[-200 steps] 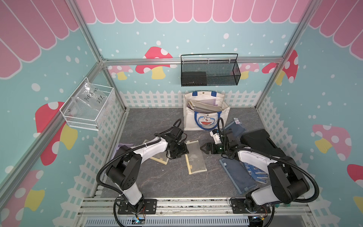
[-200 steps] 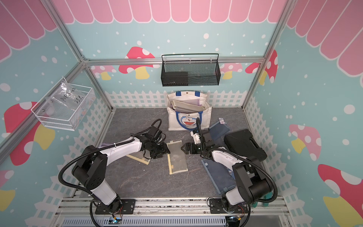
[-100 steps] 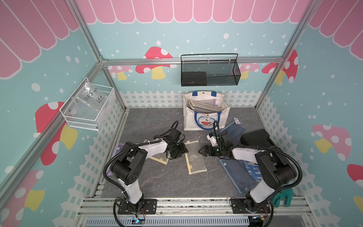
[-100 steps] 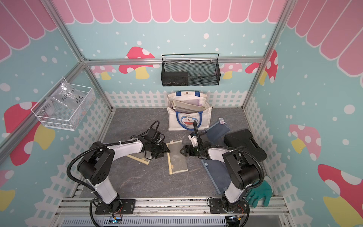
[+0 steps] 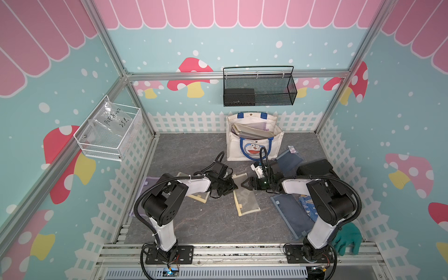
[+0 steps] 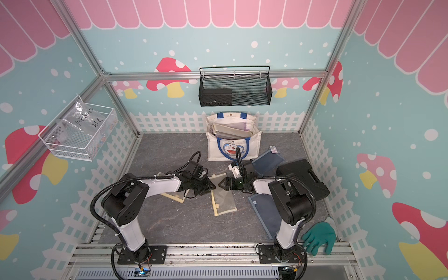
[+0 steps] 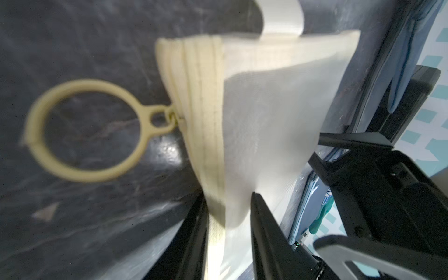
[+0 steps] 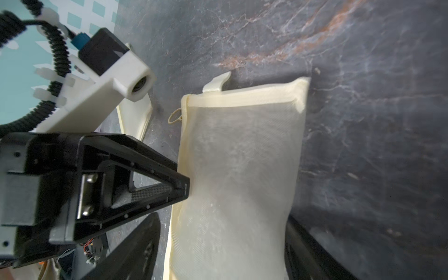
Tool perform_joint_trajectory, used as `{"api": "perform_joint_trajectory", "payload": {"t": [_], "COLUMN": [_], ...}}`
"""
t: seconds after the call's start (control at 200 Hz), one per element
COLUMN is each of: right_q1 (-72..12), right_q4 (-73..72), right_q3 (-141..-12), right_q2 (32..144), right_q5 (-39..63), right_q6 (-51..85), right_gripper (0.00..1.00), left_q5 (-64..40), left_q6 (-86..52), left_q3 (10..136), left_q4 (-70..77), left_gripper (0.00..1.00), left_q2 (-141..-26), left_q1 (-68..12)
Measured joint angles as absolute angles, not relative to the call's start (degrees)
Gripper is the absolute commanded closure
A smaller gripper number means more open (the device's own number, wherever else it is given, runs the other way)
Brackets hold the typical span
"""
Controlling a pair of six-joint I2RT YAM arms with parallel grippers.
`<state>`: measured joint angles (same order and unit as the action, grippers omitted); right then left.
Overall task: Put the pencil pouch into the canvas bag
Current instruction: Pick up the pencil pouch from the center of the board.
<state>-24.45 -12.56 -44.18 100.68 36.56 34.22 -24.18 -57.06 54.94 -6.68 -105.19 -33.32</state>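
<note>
I am watching the left end effector (image 5: 233, 187) closing on a far corner of the pencil pouch (image 5: 246, 202). In the left wrist view the cream zipper band and mesh fabric are bunching between its two black fingers (image 7: 263, 218), but I am not reading that as a grip on the pouch yet. The ring pull (image 7: 84, 131) is hanging off the zipper band just beside that corner. The right end effector (image 5: 245, 184) is facing the left one across the same end of the pouch. In the right wrist view its jaws are standing wide apart with the pouch end lying between them, and I am not seeing either one pressing the fabric.

The pouch is lying on the desk (image 5: 189, 155) in front of the canvas bag (image 5: 234, 150), well apart from it on the arms' side. The corner is not being lifted yet, and the rest is resting flat. The bag is standing upright with its cat face turned toward the arms, and flat beige items are poking out of its open top.

Further from the bag, a second cream pouch (image 5: 198, 195) is lying partly under the left arm. A blue pouch (image 5: 289, 160) is resting just beside the bag's right corner, with a black case (image 5: 315, 167) beyond it. Another blue pouch (image 5: 288, 213) is lying by the right arm, far in front of the bag. A black wire basket (image 5: 259, 89) is hanging on the wall above the bag.
</note>
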Motion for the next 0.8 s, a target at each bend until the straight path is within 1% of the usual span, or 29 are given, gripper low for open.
{"api": "perform_joint_trajectory", "payload": {"t": [0.115, 0.23, 0.27, 0.32, 0.39, 0.555, 0.8], "right_q1": [-24.6, -24.8, -24.8, -24.8, -24.8, -24.8, -24.8], "right_q4": [-12.1, -11.6, -11.6, -11.6, -11.6, -11.6, -11.6], "right_q3": [-42.4, -41.2, -40.9, -40.6, -40.5, -40.4, -39.8], "right_q2": [99.2, 97.1, 96.2, 95.0, 93.6, 93.0, 93.5], "right_q5": [37.5, 37.8, 38.0, 38.2, 38.7, 39.1, 39.2], "right_q6": [34.9, 35.1, 35.3, 35.2, 35.2, 35.0, 34.8], "right_gripper": [0.29, 0.31, 0.35, 0.42, 0.50, 0.61, 0.64], "left_q5": [-24.1, -24.0, -24.1, -24.0, -23.9, -24.0, -24.3], "left_q6": [-57.8, -58.1, -58.1, -58.1, -57.8, -57.4, -57.3], "left_q3": [54.3, 54.0, 53.9, 53.7, 53.0, 52.2, 51.0], "left_q4": [-6.1, -5.9, -5.9, -6.0, -6.4, -7.4, -5.1], "left_gripper": [0.85, 0.91, 0.94, 0.96, 0.97, 1.00, 1.00], "left_q2": [-105.2, -105.2, -105.2, -104.9, -104.0, -102.0, -101.2], "left_q1": [-33.5, -33.5, -33.5, -33.5, -33.5, -33.6, -34.4]}}
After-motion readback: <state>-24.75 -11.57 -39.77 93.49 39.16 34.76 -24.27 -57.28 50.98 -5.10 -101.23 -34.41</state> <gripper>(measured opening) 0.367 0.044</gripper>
